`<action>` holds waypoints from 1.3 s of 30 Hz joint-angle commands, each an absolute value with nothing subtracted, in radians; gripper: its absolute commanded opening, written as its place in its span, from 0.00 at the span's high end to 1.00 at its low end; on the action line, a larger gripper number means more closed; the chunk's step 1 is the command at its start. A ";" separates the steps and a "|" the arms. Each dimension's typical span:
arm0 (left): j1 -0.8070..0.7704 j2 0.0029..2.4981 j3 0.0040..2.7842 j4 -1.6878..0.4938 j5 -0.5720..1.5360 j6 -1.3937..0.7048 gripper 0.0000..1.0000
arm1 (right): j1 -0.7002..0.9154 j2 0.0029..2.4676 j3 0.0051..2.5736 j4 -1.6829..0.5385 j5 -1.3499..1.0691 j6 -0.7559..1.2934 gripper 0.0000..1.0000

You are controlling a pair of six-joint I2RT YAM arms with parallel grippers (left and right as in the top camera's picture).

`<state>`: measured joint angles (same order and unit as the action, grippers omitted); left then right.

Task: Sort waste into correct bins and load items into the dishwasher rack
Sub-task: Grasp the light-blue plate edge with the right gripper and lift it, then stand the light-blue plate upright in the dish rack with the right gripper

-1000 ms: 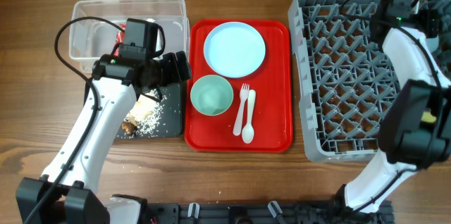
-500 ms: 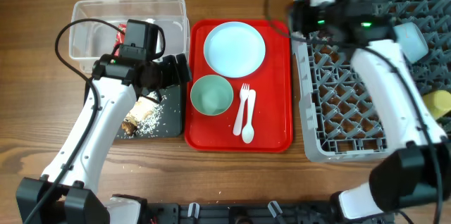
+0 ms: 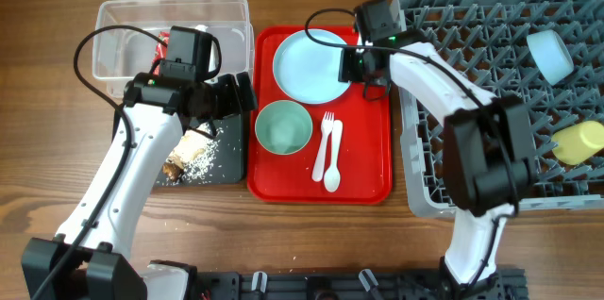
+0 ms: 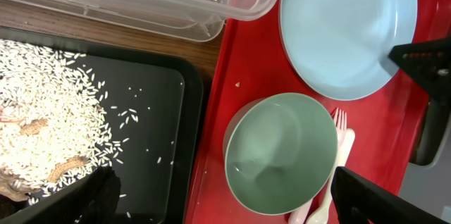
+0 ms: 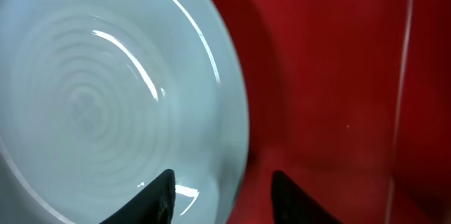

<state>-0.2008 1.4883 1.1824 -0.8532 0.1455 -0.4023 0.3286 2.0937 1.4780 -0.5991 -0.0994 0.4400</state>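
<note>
The light blue plate (image 3: pixel 310 64) lies at the back of the red tray (image 3: pixel 373 182). My right gripper (image 3: pixel 347 64) is open, its fingers either side of the plate's right rim (image 5: pixel 106 90); it shows so in the right wrist view (image 5: pixel 224 196). My left gripper (image 3: pixel 241 94) is open and empty (image 4: pixel 225 203), above the pale green bowl (image 3: pixel 283 127) and the black tray (image 3: pixel 226 163). Food scraps (image 3: pixel 184 154) lie in the black tray. The red wrapper (image 3: pixel 160 47) is in the clear tub (image 3: pixel 123 31). The white fork (image 3: pixel 326 140) and spoon (image 3: pixel 333 158) lie on the red tray. The tissue is hidden.
The grey rack (image 3: pixel 425 102) stands at the right, holding the small blue bowl (image 3: pixel 549 55) and the yellow cup (image 3: pixel 578 141). In the left wrist view the green bowl (image 4: pixel 282 153) lies below the plate (image 4: pixel 345 30), with scattered rice (image 4: pixel 49 76) on the black tray.
My right arm has swung from the rack's far right corner leftward to the plate's rim on the red tray. My left arm has not moved.
</note>
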 commanded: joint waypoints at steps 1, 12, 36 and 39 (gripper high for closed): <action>-0.196 1.474 1.186 -0.854 0.136 -0.408 0.03 | 0.330 2.138 1.478 -0.600 -0.090 0.501 0.67; -0.196 1.474 1.186 -0.854 0.136 -0.408 0.03 | 0.290 2.048 1.530 -0.591 -0.074 0.475 0.96; -0.196 1.474 1.186 -0.854 0.137 -0.408 0.03 | -0.135 1.709 1.562 -0.118 0.894 -0.654 0.96; -0.196 1.474 1.186 -0.854 0.137 -0.409 0.03 | -0.158 1.760 1.562 -0.112 0.894 -0.653 0.96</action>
<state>-0.2008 1.4883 1.1820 -0.8528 0.1459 -0.4023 -0.1421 1.7023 1.5597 -0.1238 0.8440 -0.5964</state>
